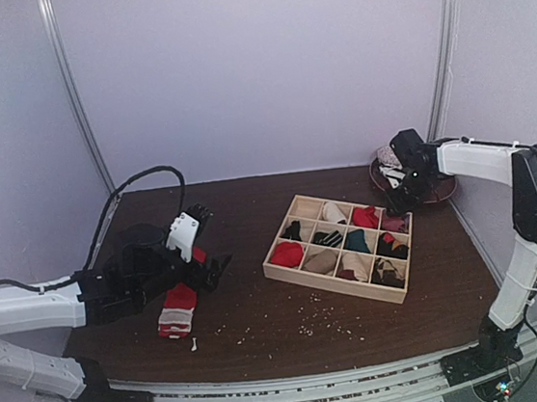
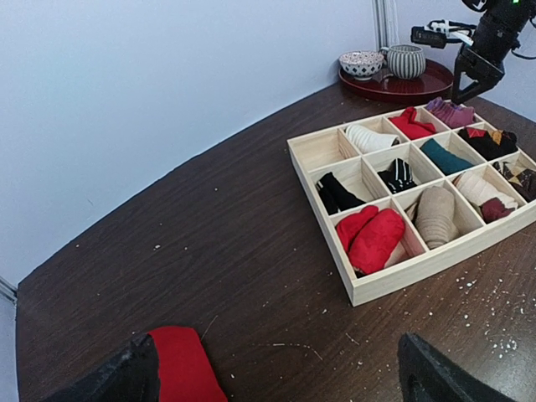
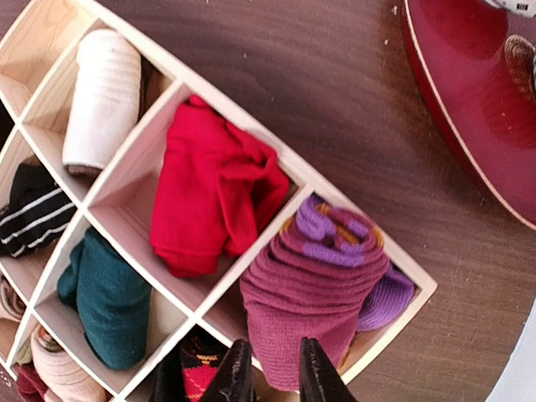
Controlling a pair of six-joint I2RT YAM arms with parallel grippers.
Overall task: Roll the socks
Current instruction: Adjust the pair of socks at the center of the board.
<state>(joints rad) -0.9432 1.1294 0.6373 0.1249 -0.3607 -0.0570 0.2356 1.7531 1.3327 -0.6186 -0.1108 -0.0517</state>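
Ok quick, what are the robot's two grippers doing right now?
Left gripper: open, holding nothing, by the red sock.
Right gripper: fingers nearly closed, empty, above the magenta sock.

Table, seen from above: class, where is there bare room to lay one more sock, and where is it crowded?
Free: the bare wood between the red sock and the wooden organizer, and the strip between organizer and back wall. Crowded: the far right corner, with the red tray beside the right gripper.

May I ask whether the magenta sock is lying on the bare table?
No, the magenta sock sits bunched inside the corner compartment of the wooden organizer.
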